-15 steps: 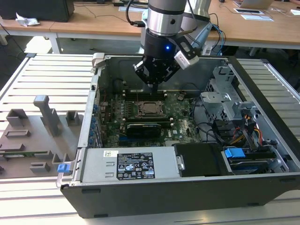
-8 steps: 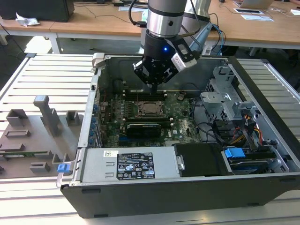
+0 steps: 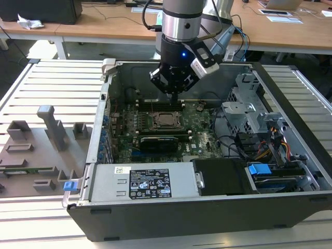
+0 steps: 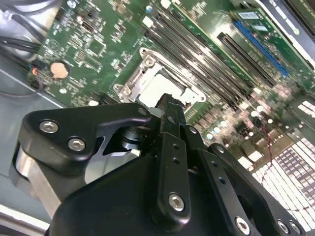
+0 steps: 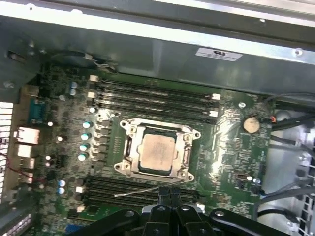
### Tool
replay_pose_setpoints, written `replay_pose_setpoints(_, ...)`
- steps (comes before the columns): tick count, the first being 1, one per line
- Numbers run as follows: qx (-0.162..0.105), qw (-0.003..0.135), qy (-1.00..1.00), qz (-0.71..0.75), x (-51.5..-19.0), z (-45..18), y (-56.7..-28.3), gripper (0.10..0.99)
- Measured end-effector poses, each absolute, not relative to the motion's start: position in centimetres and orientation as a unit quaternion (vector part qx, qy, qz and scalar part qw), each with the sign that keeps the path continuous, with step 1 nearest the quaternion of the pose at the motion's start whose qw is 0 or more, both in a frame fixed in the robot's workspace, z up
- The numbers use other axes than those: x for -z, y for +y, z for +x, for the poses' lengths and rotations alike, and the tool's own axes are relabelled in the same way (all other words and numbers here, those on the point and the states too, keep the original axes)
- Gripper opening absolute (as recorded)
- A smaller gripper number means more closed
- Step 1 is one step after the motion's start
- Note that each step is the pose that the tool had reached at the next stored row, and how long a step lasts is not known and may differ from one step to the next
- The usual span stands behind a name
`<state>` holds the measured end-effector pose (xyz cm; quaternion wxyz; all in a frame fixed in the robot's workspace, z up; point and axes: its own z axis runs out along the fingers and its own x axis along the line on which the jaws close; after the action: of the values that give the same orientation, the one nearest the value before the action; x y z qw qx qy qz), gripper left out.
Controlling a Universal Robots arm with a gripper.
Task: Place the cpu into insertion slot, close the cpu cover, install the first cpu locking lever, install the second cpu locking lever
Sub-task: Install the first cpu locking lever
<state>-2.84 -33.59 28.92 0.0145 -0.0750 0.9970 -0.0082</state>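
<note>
gripper (image 5: 170,190): fingers pressed together, nothing held; hangs over the memory slots (image 5: 147,189), just beside the socket (image 5: 188,133)
cpu (image 5: 157,151): sits flat in the socket, on the board (image 5: 231,147), inside the case (image 3: 207,212)
cover (image 5: 129,147): looks down, framing the cpu
lever (image 5: 135,192): thin wire, lies loose across the slots near the fingertips; looks unlatched
cpu handling: light, stiff, fragile underneath; grip by the edges only
cover handling: thin stiff sheet on a hinge; press the frame, not the window
lever handling: springy, slippery wire; push near its free end
</note>
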Motion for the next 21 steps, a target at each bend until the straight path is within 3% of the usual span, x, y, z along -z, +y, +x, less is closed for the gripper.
replay_pose_setpoints(21,0.010,0.015,1.000,-0.017,-28.91,-3.49,-33.59,0.106)
